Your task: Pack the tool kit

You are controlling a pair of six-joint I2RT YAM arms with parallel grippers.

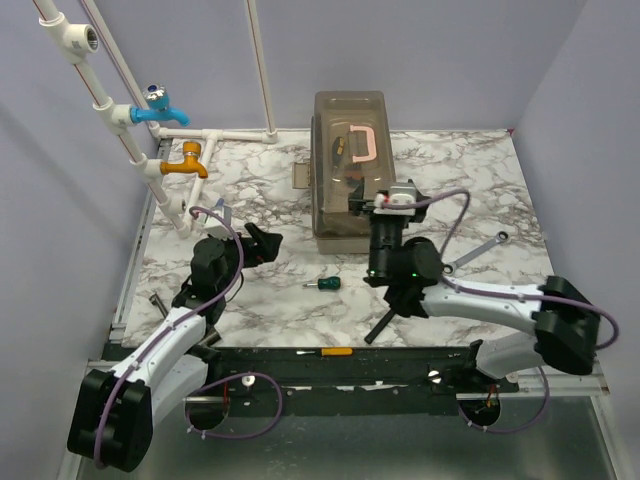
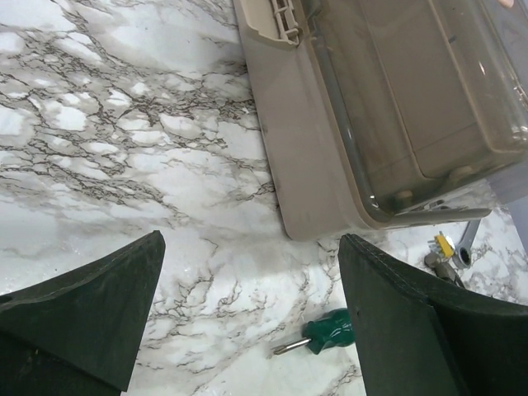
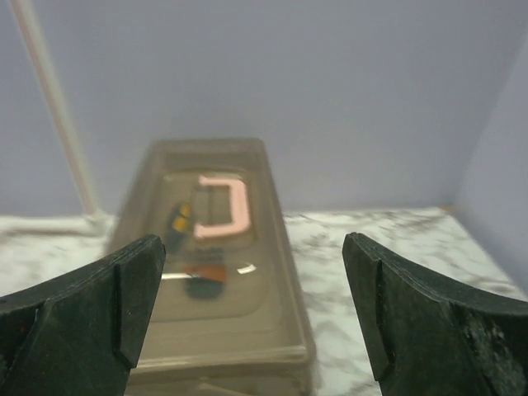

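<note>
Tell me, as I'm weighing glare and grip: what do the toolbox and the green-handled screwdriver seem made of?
Toolbox: likely plastic; matte beige body, smoky see-through lid showing contents. Green-handled screwdriver: glossy handle, probably plastic; shiny tip, seemingly metal.

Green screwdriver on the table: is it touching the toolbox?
Apart. The left wrist view shows a strip of bare tabletop between the green screwdriver and the toolbox.

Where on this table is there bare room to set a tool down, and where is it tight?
Bare marble lies between the toolbox and the taps, and behind the wrench toward the back right corner. Crowded: the toolbox's near end, with the right gripper and green screwdriver.
</note>
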